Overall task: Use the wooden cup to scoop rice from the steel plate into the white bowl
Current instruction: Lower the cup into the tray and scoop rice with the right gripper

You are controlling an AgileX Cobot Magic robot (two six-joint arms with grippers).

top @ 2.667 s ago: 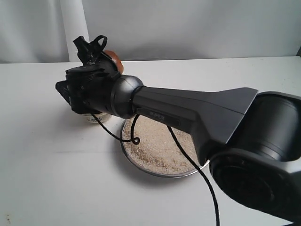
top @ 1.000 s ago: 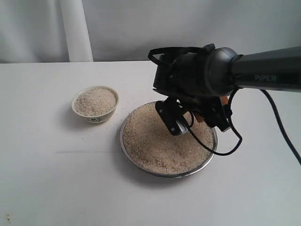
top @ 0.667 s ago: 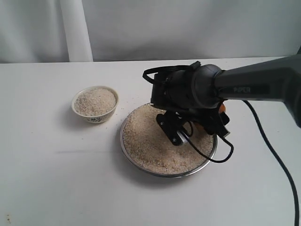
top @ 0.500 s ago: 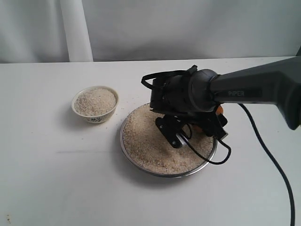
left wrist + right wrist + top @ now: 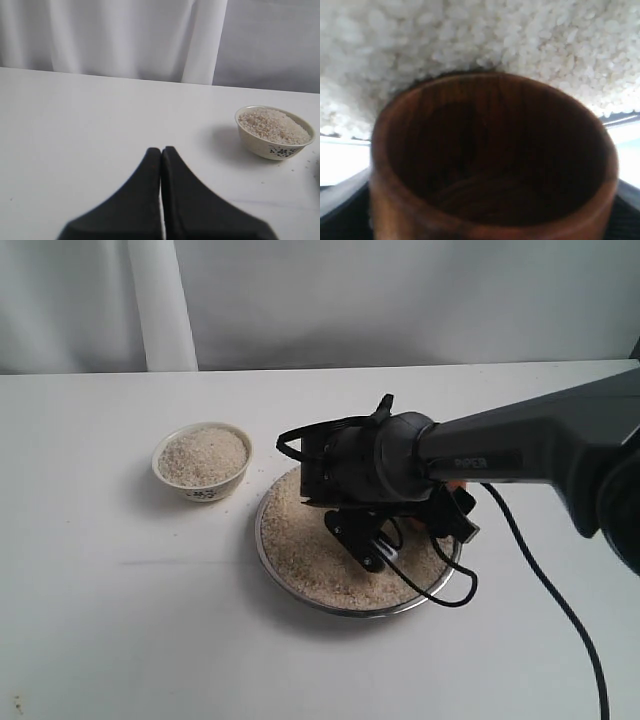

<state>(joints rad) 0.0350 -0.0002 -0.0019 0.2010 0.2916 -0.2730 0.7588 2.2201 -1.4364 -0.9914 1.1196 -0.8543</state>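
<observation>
Squarely inside right gripper (image 5: 450,508), wooden cup (image 5: 490,150)

shows left tool (image 5: 161,149) with tips pressed together above white bench (image 5: 75,115); well apart from it, white bowl (image 5: 272,149) heaped with rice (image 5: 272,125); pale curtain (image 5: 125,35) behind.

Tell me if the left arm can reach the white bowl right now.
Probably yes: only bare table lies between the shut left gripper and the bowl; the right arm is over the plate.
</observation>
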